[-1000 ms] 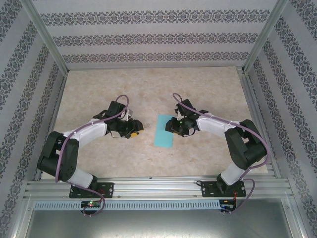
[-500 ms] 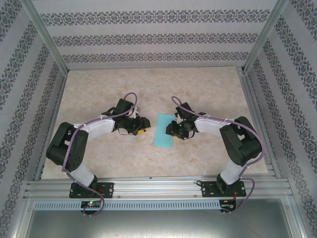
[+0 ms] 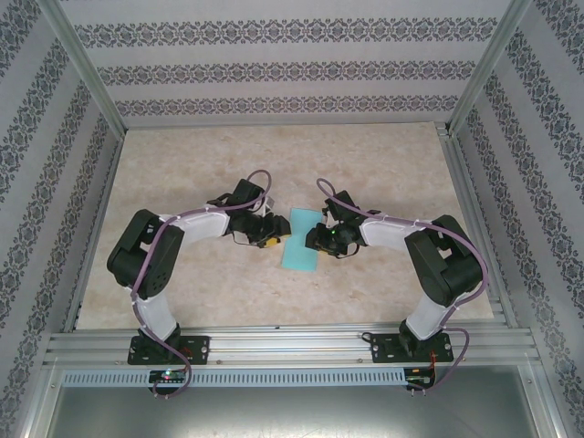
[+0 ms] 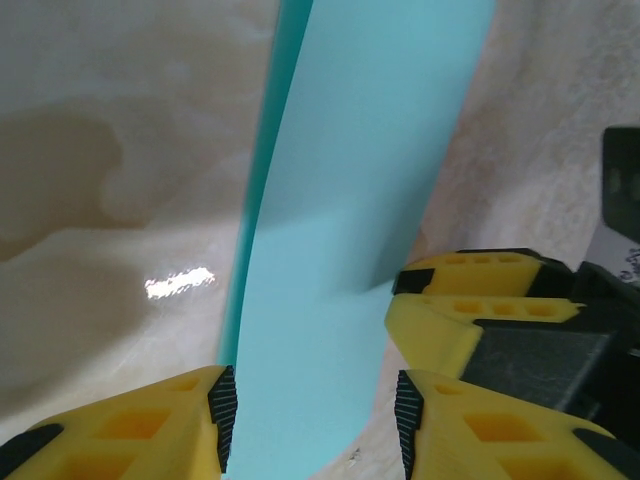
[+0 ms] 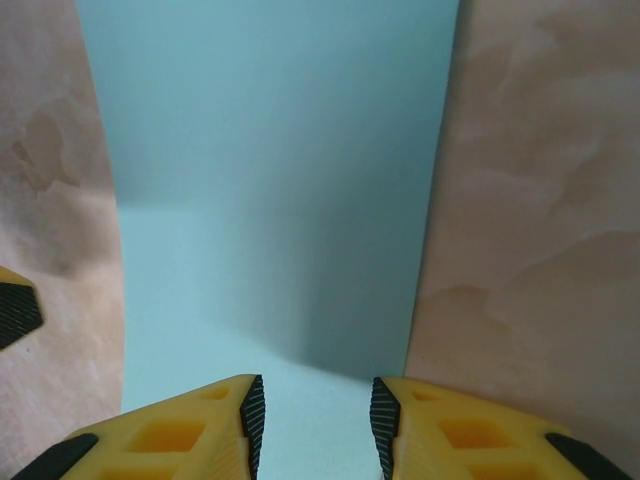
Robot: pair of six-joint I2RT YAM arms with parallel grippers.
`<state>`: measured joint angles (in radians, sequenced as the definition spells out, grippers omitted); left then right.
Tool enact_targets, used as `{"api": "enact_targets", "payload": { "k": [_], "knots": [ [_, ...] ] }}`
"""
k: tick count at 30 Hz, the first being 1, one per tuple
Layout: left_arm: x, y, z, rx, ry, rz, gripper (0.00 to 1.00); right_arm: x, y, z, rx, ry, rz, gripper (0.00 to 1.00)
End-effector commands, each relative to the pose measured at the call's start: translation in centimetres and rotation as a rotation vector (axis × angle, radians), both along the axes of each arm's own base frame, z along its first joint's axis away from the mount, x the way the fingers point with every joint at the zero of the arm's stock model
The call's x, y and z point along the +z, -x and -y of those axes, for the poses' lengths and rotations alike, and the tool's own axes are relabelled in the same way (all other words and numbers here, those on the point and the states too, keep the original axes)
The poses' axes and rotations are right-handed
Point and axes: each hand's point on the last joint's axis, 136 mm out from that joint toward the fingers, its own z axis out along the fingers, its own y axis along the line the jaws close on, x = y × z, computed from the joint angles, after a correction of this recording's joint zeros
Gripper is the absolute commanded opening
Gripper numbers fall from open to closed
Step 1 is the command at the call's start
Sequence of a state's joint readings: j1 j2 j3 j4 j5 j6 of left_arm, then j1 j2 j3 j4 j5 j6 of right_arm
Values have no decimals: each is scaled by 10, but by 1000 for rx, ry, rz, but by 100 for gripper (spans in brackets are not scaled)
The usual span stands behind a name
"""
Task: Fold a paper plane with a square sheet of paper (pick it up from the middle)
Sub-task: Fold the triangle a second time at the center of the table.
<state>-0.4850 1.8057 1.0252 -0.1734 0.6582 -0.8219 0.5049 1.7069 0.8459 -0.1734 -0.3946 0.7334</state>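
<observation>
left claw (image 4: 310, 425): jaws apart, nothing pinched as far as I can see, hanging low over the paper

between its pads: the square sheet of paper (image 4: 350, 200), which reads as a longish strip from here and runs from the gap straight out ahead. There's a darker turquoise sliver along its left edge. Could be a second layer or a lifted edge, can't tell which.

just ahead, off to its right: right claw (image 5: 312, 425), sitting at the strip's right edge, touching or near enough. Its jaws are apart too, with paper showing through the gap and nothing clamped.

further out: bare bench (image 4: 120, 150), glossy and marbled, on both sides of the strip

how it'll handle (my guess): featherlight and floppy, skates around on that shiny top, and any accidental crush stays as a crease

where to grab: the middle of the strip, like the task says. Probably one claw pins it flat while the other teases up an edge with a gentle pinch.
</observation>
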Motion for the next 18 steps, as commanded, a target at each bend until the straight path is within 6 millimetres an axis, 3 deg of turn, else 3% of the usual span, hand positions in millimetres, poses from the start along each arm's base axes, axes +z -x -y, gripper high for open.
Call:
{"api": "enact_targets", "payload": {
  "k": [1,18],
  "knots": [
    [-11,10,-3,-11,-85,-33,49,-31,22,21,-22,86,-100,37],
    [-22,23,15,-49,-65,-67,46,-34,25,26,-33,106,-111,38]
  ]
}}
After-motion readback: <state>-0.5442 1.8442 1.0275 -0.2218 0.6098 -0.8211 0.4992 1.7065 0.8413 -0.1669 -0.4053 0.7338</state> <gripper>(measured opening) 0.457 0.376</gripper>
